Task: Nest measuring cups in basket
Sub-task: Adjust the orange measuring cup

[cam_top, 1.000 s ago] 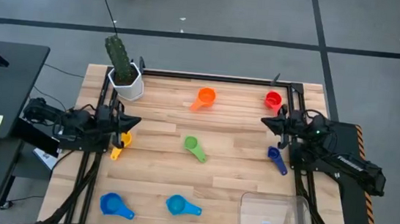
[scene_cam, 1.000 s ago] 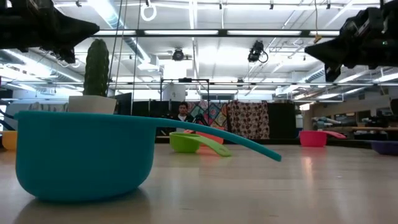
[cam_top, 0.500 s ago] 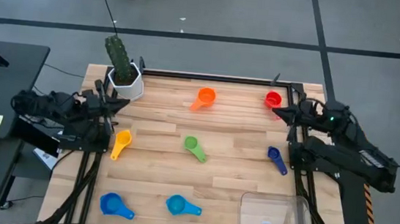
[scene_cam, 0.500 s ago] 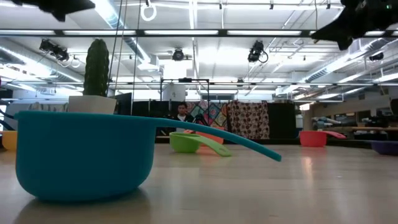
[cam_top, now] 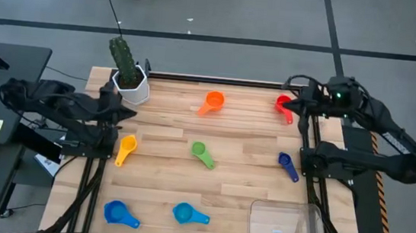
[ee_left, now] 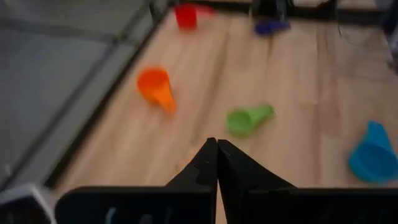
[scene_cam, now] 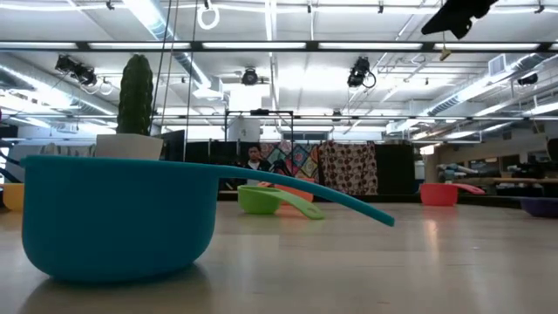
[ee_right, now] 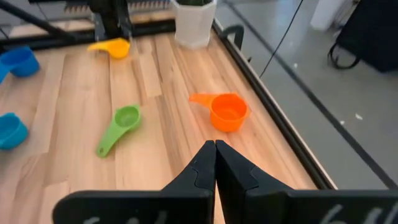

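Cups all sit loose on the table, none in the basket [cam_top: 286,223] at the near right corner. Right gripper [cam_top: 284,107] hovers by the red cup [cam_top: 283,103], fingers pressed shut, empty. Left gripper [cam_top: 121,100] is also shut and empty, near the cactus pot [cam_top: 132,86]. Risk: dropping in closed would just knock the red cup off the edge.

We hold our left arm folded at the left edge, its wrist raised and the left gripper [cam_top: 116,97] pointing inward over the far-left part of the table — fingers [ee_left: 205,165] pressed together, tips meeting. Our right arm arches up at the far right edge, elbow out behind, the right gripper [cam_top: 285,106] aimed inward and downward — its fingers [ee_right: 204,163] likewise closed, nothing between them.
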Controlling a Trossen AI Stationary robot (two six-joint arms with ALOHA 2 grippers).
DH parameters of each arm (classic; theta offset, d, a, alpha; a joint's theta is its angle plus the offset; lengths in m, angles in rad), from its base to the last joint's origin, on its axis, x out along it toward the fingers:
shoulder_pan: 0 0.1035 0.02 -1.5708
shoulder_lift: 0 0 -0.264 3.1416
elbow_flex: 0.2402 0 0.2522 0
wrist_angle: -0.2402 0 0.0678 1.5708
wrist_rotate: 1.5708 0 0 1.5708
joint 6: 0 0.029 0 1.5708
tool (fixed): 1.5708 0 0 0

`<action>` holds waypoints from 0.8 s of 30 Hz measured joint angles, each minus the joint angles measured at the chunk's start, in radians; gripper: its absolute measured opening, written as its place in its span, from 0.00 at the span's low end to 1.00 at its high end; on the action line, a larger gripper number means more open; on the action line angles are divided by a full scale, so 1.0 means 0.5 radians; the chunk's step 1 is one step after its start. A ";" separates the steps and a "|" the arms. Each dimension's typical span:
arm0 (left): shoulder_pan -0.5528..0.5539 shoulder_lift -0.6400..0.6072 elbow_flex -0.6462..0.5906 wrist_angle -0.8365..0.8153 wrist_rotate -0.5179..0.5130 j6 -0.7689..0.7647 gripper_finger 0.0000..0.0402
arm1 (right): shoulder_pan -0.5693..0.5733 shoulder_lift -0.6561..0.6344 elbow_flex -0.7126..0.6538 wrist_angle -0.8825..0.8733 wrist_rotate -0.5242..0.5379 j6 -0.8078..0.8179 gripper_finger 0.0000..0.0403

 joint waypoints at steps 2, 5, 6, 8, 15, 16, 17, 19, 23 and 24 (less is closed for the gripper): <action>0.000 0.087 0.131 -0.181 0.069 -0.140 0.02 | 0.000 0.096 0.088 -0.067 0.001 -0.014 0.03; 0.000 0.174 0.245 -0.368 0.095 -0.295 0.02 | 0.000 0.221 0.177 -0.123 0.001 -0.018 0.02; 0.000 0.186 0.259 -0.392 0.095 -0.327 0.02 | 0.000 0.257 0.196 -0.142 0.003 -0.020 0.02; 0.000 0.190 0.258 -0.410 0.095 -0.354 0.02 | 0.000 0.312 0.224 -0.155 0.003 -0.056 0.01; -0.001 0.189 0.251 -0.455 0.096 -0.439 0.02 | 0.000 0.453 0.225 -0.160 -0.018 -0.262 0.01; 0.000 0.189 0.251 -0.454 0.096 -0.439 0.02 | 0.000 0.477 0.225 -0.153 -0.027 -0.264 0.02; 0.000 0.190 0.250 -0.454 0.096 -0.439 0.02 | 0.000 0.504 0.225 -0.145 -0.041 -0.259 0.03; -0.001 0.189 0.250 -0.454 0.096 -0.439 0.02 | 0.000 0.559 0.225 -0.100 -0.057 -0.213 0.05; -0.001 0.189 0.250 -0.454 0.096 -0.438 0.02 | 0.001 0.683 0.225 0.073 -0.111 -0.166 0.11; -0.001 0.189 0.250 -0.454 0.096 -0.438 0.02 | 0.002 0.717 0.225 0.132 -0.132 -0.169 0.12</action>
